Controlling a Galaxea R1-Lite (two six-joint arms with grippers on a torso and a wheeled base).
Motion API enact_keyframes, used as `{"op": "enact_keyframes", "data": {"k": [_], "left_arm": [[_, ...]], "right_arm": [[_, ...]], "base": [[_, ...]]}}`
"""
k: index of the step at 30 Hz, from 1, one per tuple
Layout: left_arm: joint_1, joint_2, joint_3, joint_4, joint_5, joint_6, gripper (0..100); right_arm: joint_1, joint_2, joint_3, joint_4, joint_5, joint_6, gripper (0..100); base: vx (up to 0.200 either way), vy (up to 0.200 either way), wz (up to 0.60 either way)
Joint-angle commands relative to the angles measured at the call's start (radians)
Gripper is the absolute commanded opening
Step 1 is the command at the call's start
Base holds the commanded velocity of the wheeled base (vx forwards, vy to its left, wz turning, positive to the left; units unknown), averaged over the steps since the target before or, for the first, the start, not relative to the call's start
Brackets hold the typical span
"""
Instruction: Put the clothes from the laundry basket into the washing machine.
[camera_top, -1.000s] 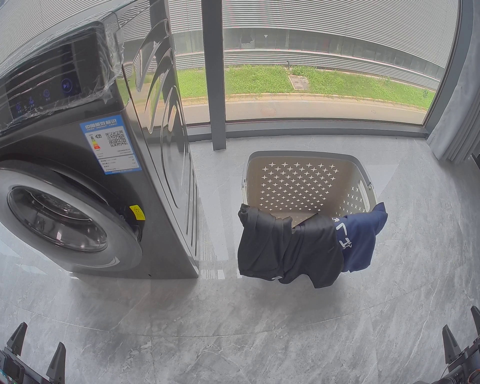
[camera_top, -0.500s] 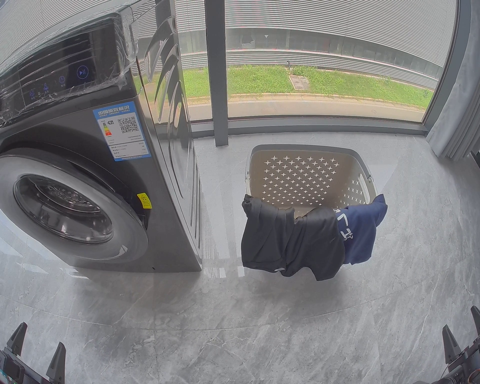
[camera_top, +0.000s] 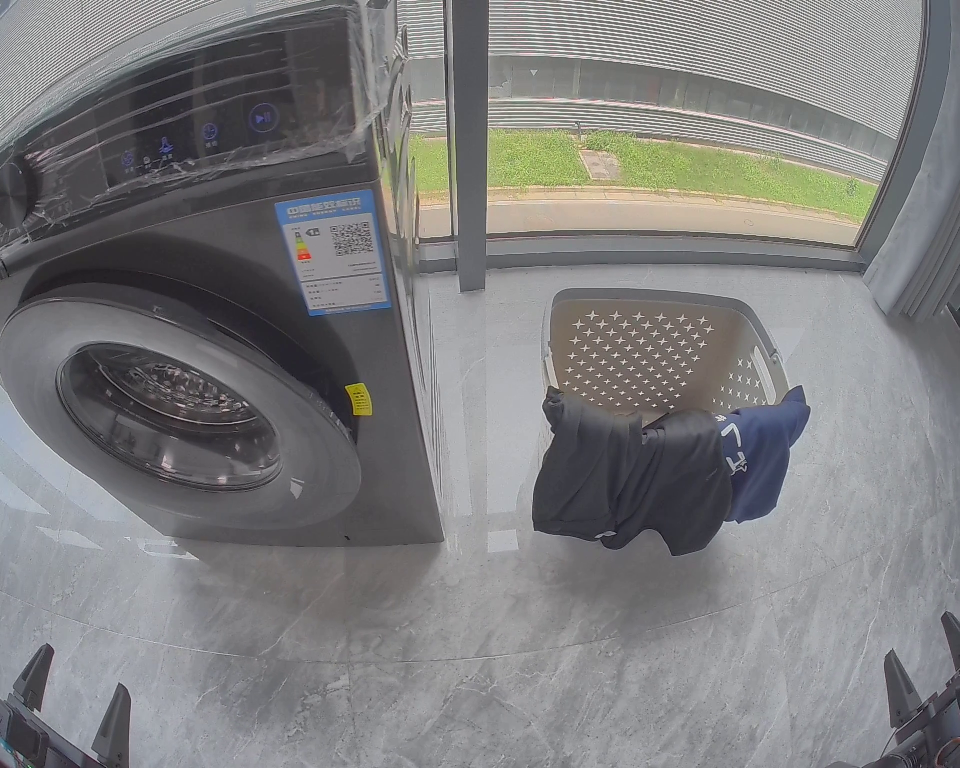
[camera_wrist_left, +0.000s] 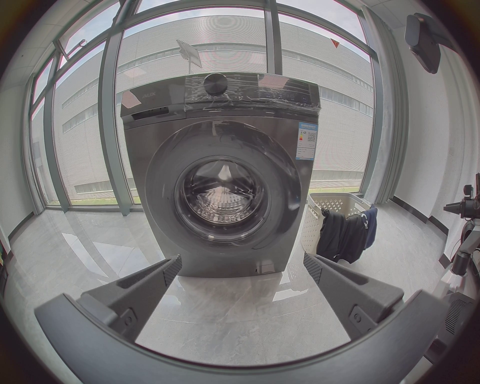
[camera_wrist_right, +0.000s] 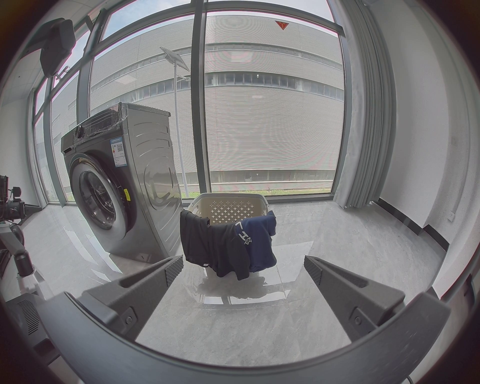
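Left wrist view: left fingers (camera_wrist_left: 140, 289) spread wide, empty; right fingers (camera_wrist_right: 140, 289) likewise.

There is one washing machine (camera_top: 200, 300), and its front carries one round door (camera_top: 175, 415), one blue-edged label (camera_top: 335, 252) and one small yellow sticker (camera_top: 359, 399). There is one laundry basket (camera_top: 650, 345), and three pieces of clothing hang over its near rim: two black garments (camera_top: 630, 480) and one navy garment (camera_top: 760, 460). There are two claws, the left claw (camera_top: 82, 672) and the right claw (camera_top: 920, 640), each with two fingers, and one grey curtain (camera_top: 925, 230).
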Motion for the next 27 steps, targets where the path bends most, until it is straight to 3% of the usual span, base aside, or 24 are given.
{"op": "enact_keyframes", "data": {"k": [1, 11, 17, 20, 27], "left_arm": [[-0.001, -0.017, 0.016, 0.000, 0.000, 0.000, 100], [0.001, -0.017, 0.016, 0.000, 0.000, 0.000, 100], [0.001, -0.017, 0.016, 0.000, 0.000, 0.000, 100], [-0.001, -0.017, 0.016, 0.000, 0.000, 0.000, 100], [-0.001, -0.017, 0.016, 0.000, -0.001, 0.000, 100]], "right_arm": [[0.000, -0.016, 0.018, -0.001, 0.001, -0.001, 100], [-0.001, -0.016, 0.018, -0.001, 0.001, -0.001, 100], [0.000, -0.016, 0.018, -0.001, 0.001, 0.001, 100], [0.000, -0.016, 0.018, -0.001, 0.001, 0.001, 100], [0.000, -0.016, 0.018, -0.001, 0.001, 0.001, 100]], "base": [[0.000, 0.000, 0.00], [0.000, 0.180, 0.00], [0.000, 0.000, 0.60], [0.000, 0.000, 0.00], [0.000, 0.200, 0.00]]}}
